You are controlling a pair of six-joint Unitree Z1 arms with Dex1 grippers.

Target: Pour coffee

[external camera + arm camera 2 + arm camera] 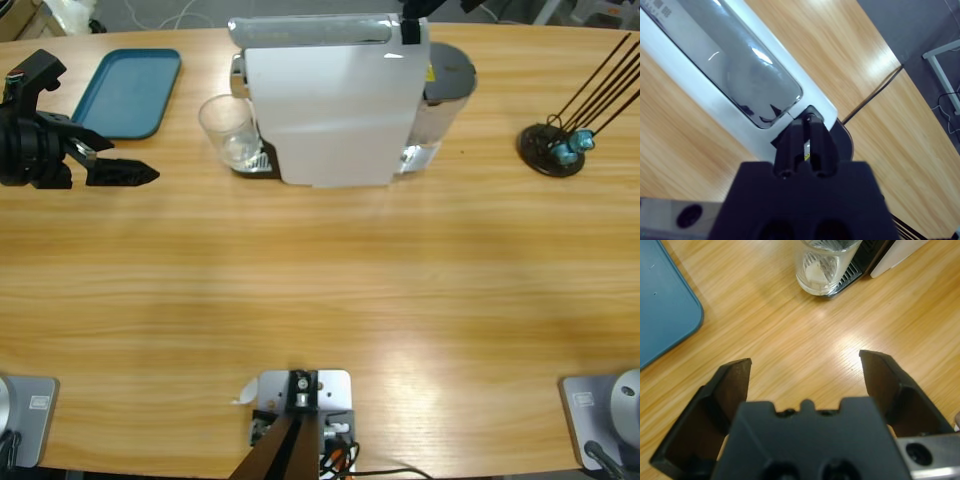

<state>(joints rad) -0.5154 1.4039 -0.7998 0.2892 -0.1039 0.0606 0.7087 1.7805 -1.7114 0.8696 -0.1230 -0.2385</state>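
Hovering wide open: left end effector [805,371], near small clear glass tumbler [824,266]. Pressing closed against tall white coffee machine [330,100]: right end effector [807,131].

The left pincer [135,175] hangs low at the table's [320,290] left edge, jaws spread wide apart. The right pincer [807,137] reaches over the table's far side, jaws pressed together.

Blue tray [128,92] at table's [320,290] far left. White coffee machine [330,100] far middle, grey tank at its right side. Black round stand [551,150] with thin dark rods far right, small blue bits on it, maybe clips.
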